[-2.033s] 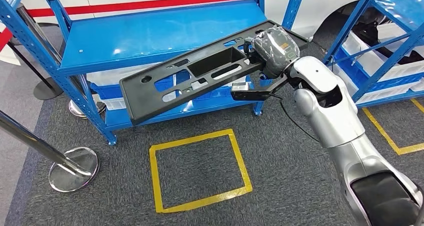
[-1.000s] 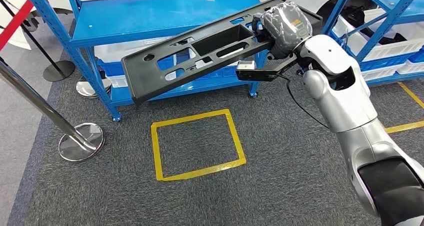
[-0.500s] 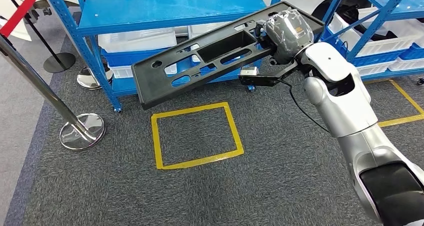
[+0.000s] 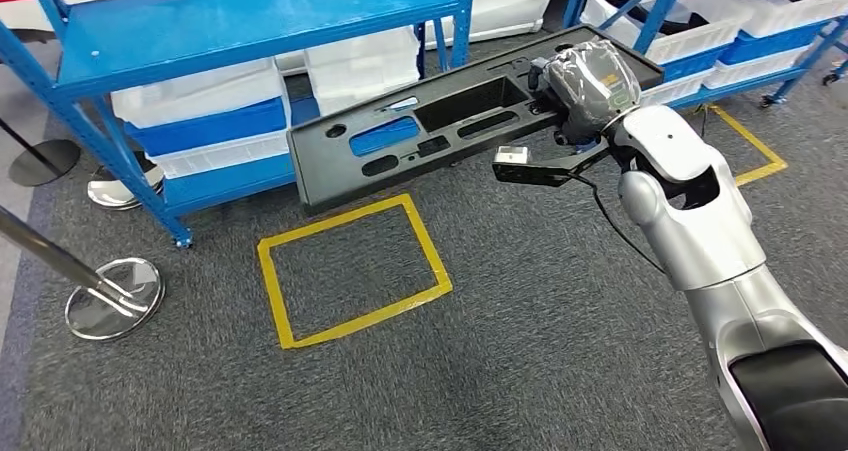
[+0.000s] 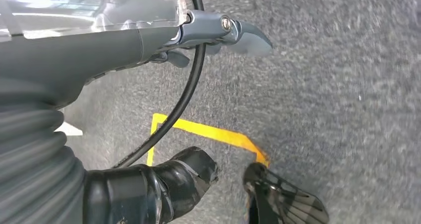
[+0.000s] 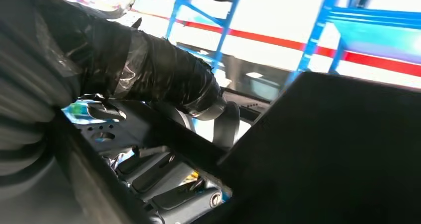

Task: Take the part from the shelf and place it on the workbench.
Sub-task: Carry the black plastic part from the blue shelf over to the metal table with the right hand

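Grey carpet underfoot, marked with a yellow tape square. A blue shelf stands behind the square, with white bins on its lower level; a second blue rack with more bins stands to the right. A chrome stanchion base sits on the carpet to the left of the square, its rail slanting off the picture's left edge. The part, a long black plastic panel with a deep rectangular recess and several cut-outs, is held in the air in front of the shelf, clear of it, tilted so its left end hangs lower and reaches over the far edge of the tape square. The silver right arm reaches up from lower right. The right hand, wrapped in clear film, grips the part at its right end, sitting on top of the panel's edge; in the right wrist view the dark fingers curl over the panel's rim, with the panel's dark wall just beside them. Left hand hangs over the carpet with nothing in it, thumb and fingers apart, a corner of yellow tape below it.
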Controlling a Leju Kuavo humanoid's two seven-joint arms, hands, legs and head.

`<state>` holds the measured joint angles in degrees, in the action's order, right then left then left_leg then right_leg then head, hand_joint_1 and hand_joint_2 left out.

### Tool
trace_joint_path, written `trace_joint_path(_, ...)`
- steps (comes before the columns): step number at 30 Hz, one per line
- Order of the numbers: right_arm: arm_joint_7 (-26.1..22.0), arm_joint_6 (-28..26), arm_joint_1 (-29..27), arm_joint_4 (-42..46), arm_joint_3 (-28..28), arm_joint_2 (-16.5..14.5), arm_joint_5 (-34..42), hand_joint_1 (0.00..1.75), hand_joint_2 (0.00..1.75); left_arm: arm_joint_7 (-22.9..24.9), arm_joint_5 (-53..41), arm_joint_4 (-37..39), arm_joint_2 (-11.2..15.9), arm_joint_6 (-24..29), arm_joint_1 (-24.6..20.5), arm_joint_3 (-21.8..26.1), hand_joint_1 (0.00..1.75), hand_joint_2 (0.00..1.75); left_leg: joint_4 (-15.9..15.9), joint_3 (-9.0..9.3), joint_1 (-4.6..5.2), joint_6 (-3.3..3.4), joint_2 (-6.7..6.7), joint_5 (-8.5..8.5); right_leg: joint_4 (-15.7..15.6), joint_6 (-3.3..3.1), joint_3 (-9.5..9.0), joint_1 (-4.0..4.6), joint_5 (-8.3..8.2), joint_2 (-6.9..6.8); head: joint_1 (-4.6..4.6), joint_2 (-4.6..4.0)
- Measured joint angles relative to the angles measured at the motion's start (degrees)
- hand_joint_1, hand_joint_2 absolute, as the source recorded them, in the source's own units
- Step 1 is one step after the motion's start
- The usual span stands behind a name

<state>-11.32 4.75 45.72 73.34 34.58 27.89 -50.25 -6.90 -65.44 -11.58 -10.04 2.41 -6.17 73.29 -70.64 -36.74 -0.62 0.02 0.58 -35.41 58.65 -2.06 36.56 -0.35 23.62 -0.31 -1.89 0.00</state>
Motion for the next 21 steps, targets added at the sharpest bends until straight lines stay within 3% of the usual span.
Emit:
trace_joint_path(1, 0.00, 0.05, -0.03, 0.04, -0.01, 0.00, -0.04, 1.75, 1.75, -0.05, 0.00, 0.00, -0.01, -0.01, 0.04, 0.00, 0.00, 1.75, -3.02, -1.42, -0.02, -0.06, -0.19, -0.80, 0.08, -0.07, 0.10, 0.05, -0.06, 0.87, 0.00, 0.00)
trace_joint_path(2, 0.00, 0.09, -0.05, 0.07, -0.03, 0.00, -0.10, 1.75, 1.75, -0.10, 0.00, 0.00, -0.01, -0.01, 0.06, 0.00, 0.00, 1.75, -4.19, -2.02, -0.02, -0.06, -0.27, -0.46, 0.20, -0.09, 0.16, 0.08, -0.10, 1.76, 0.00, 0.00)
trace_joint_path(4, 0.01, 0.19, -0.05, 0.12, -0.12, 0.04, -0.29, 1.75, 1.75, -0.18, -0.02, 0.00, 0.03, 0.00, 0.06, 0.00, 0.00, 1.75, 0.09, -0.22, -0.03, 0.16, -0.82, 3.22, 0.56, -0.04, 0.20, 0.10, -0.11, 3.49, 0.00, 0.00)
trace_joint_path(6, 0.21, 0.24, 0.03, 0.26, -0.24, 0.07, -0.65, 1.75, 1.75, -0.25, -0.04, 0.00, 0.15, 0.10, 0.11, -0.01, 0.00, 1.75, 7.33, 2.80, -0.21, 0.56, -3.25, 6.56, 1.13, 0.23, 0.59, 0.09, -0.12, 5.05, -0.02, 0.00)
trace_joint_path(8, 0.66, 0.22, 0.08, 0.53, -0.37, 0.20, -1.24, 1.75, 1.75, -0.31, -0.04, 0.00, 0.22, 0.31, 0.03, -0.02, 0.00, 1.75, 10.62, 4.06, -0.34, 0.80, -4.76, 7.22, 1.50, 1.00, 1.42, -0.02, -0.46, 6.43, -0.02, 0.00)
trace_joint_path(10, 0.87, 0.19, -0.07, 0.76, -0.60, 0.70, -1.79, 1.75, 1.75, -0.34, -0.04, 0.01, 0.07, 0.51, -0.19, -0.02, 0.00, 1.75, 11.23, 4.22, -0.31, 1.20, -3.72, 7.46, 1.37, 1.96, 2.00, -0.23, -1.01, 7.43, -0.02, 0.00)
trace_joint_path(12, 0.87, 0.16, -0.07, 0.87, -0.95, 1.35, -2.03, 1.75, 1.75, -0.37, -0.10, 0.01, -0.13, 0.67, -0.24, -0.02, 0.00, 1.75, 11.90, 4.33, -0.42, 1.92, -2.32, 8.11, 2.51, 2.72, 2.69, -0.19, -0.11, 5.17, -0.16, 0.00)
trace_joint_path(14, 0.89, 0.14, 0.13, 0.97, -1.21, 1.64, -2.08, 1.75, 1.75, -0.43, -0.16, 0.01, -0.16, 0.80, -0.09, -0.02, 0.00, 1.75, 12.25, 4.28, -0.49, 2.34, -0.80, 8.48, 7.72, 3.35, 4.91, -0.26, 3.20, 1.68, -0.31, 0.00)
trace_joint_path(16, 0.90, 0.11, 0.11, 0.98, -1.27, 1.68, -2.10, 1.75, 1.75, -0.52, -0.22, 0.00, -0.14, 0.89, 0.03, -0.02, 0.00, 1.75, 12.26, 4.11, -0.47, 2.42, 0.75, 8.52, 14.42, 3.92, 7.68, -0.77, 6.22, 0.66, -0.33, 0.00)
trace_joint_path(17, 0.91, 0.10, 0.03, 0.96, -1.29, 1.72, -2.23, 1.75, 1.75, -0.56, -0.31, 0.01, -0.13, 0.91, 0.04, -0.03, 0.00, 1.75, 12.25, 4.07, -0.47, 2.41, 1.56, 8.52, 15.83, 4.14, 8.07, -1.03, 6.45, 0.50, -0.32, 0.00)
trace_joint_path(18, 0.94, 0.10, -0.01, 0.96, -1.34, 1.80, -2.44, 1.75, 1.75, -0.60, -0.40, 0.01, -0.15, 0.91, 0.00, -0.04, 0.00, 1.75, 12.24, 4.05, -0.47, 2.37, 2.32, 8.50, 15.08, 4.30, 7.37, -1.23, 5.69, 0.28, -0.32, 0.00)
trace_joint_path(19, 0.98, 0.10, -0.02, 0.96, -1.47, 1.91, -2.68, 1.75, 1.75, -0.63, -0.49, 0.02, -0.20, 0.91, -0.06, -0.05, 0.00, 1.75, 12.23, 4.09, -0.48, 2.30, 3.05, 8.45, 12.21, 4.36, 5.51, -1.34, 4.18, -0.29, -0.32, 0.00)
trace_joint_path(21, 1.10, 0.10, 0.10, 0.98, -1.89, 2.16, -3.08, 1.75, 1.75, -0.70, -0.60, 0.02, -0.36, 0.91, -0.14, -0.08, 0.00, 1.75, 12.21, 4.26, -0.36, 1.94, 4.33, 8.30, 4.55, 4.09, 1.06, -0.98, 1.77, -2.83, -0.33, 0.00)
